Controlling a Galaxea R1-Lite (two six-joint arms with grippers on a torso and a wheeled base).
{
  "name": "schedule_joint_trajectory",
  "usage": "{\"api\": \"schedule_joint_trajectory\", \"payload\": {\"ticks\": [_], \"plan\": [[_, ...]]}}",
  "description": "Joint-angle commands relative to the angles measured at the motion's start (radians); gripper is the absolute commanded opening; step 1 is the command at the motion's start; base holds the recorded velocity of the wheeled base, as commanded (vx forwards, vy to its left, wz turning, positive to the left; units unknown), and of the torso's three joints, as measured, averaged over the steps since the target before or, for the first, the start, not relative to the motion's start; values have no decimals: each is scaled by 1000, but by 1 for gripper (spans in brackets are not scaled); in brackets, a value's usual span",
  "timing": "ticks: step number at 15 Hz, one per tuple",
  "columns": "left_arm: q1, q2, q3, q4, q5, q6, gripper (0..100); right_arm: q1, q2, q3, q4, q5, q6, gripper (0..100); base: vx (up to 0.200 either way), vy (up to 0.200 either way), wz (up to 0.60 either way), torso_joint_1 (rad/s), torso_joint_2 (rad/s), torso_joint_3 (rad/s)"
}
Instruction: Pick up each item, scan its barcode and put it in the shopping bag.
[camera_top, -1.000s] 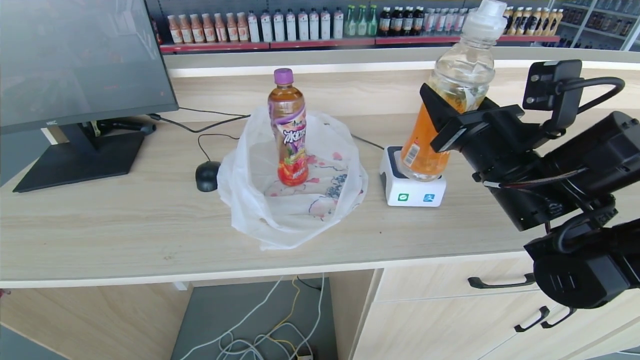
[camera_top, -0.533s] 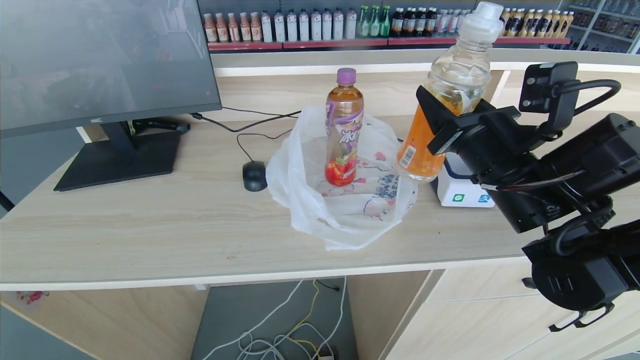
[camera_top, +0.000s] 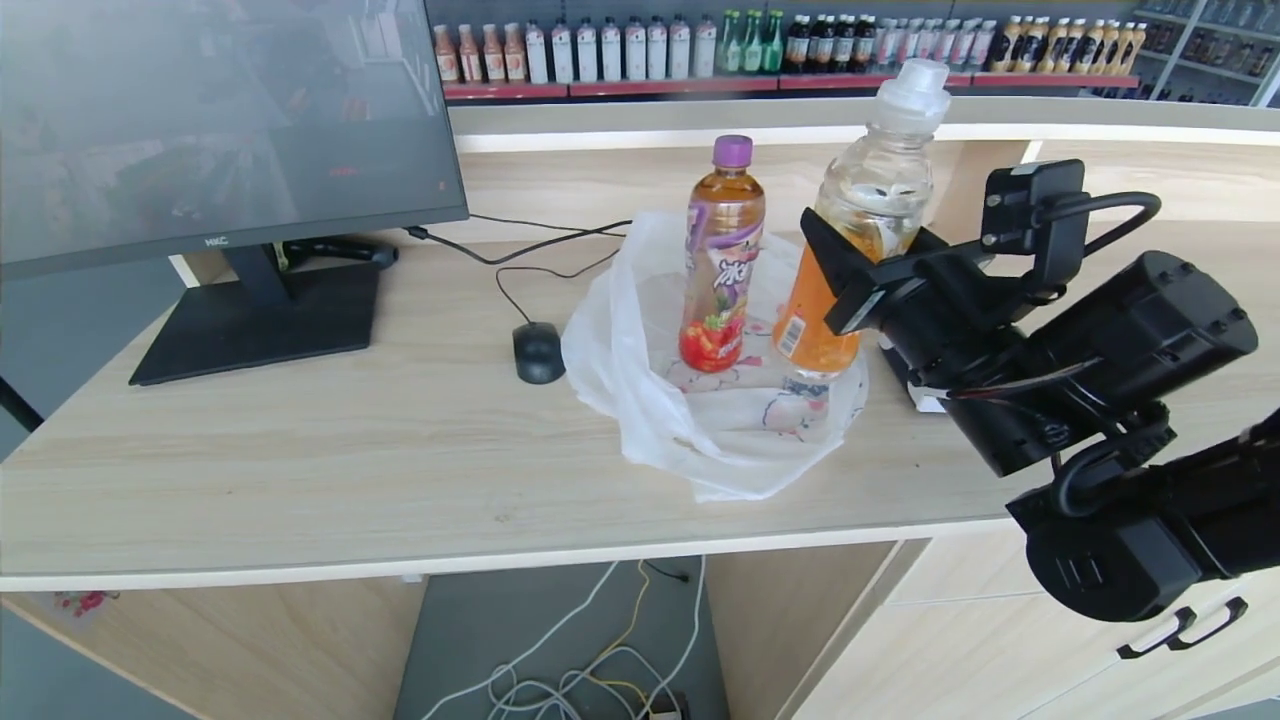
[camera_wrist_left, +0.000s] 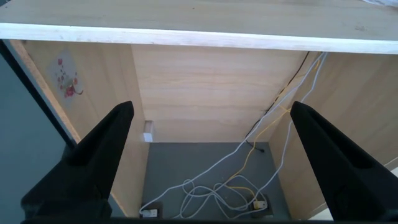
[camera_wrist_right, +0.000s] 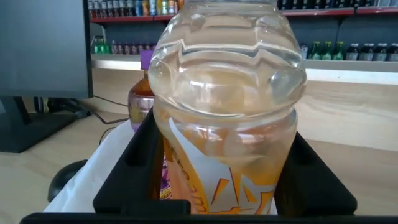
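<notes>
My right gripper (camera_top: 860, 265) is shut on an orange drink bottle (camera_top: 850, 240) with a white cap, held upright over the right side of the white shopping bag (camera_top: 720, 400). The same orange bottle (camera_wrist_right: 227, 130) sits between the black fingers (camera_wrist_right: 134, 168) in the right wrist view. A purple-capped tea bottle (camera_top: 722, 255) stands upright inside the bag, just left of the held bottle. The white scanner box (camera_top: 925, 400) is mostly hidden behind my right arm. My left gripper (camera_wrist_left: 211, 155) is open in front of the counter at about table-top height, facing the space under it.
A black monitor (camera_top: 200, 120) on its stand occupies the counter's left. A black mouse (camera_top: 538, 352) lies just left of the bag, with its cable running back. Shelves of bottles (camera_top: 800, 45) line the far wall. Drawers with black handles (camera_top: 1180, 625) sit below the counter on the right.
The head camera has panned, shifting the whole scene rightward. My right gripper carried the orange bottle from the scanner leftward and lower, over the bag beside the tea bottle.
</notes>
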Motion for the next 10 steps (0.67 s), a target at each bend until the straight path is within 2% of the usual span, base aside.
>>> {"api": "schedule_joint_trajectory", "payload": {"ticks": [1,10], "plan": [[1,0,0,0,0,0,100,11,50,-34,-3,0,-4,0,0,0,0,0,0,0],[1,0,0,0,0,0,100,34,150,-67,-3,0,-1,0,0,0,0,0,0,0]]}}
